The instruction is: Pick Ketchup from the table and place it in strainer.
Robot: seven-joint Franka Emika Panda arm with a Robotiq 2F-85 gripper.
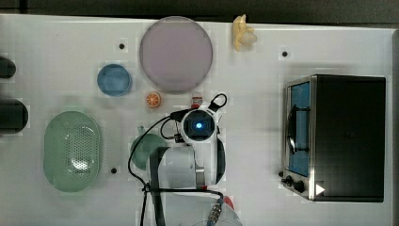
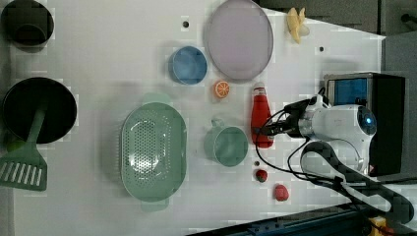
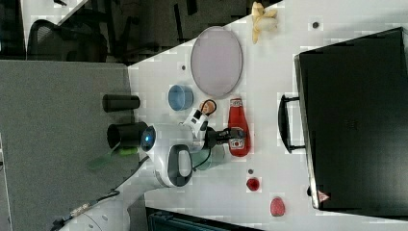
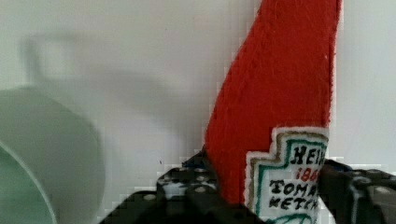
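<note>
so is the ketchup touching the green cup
Apart. The left view shows a strip of white table between the ketchup and the green cup; the wrist view shows the same gap.

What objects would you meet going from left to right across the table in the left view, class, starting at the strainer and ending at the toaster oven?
strainer → blue bowl → green cup → ketchup → gripper → banana → toaster oven

White arm [image 2: 339,123], black joints, blue-lit ring, black cables, black gripper [image 3: 231,136].
</note>
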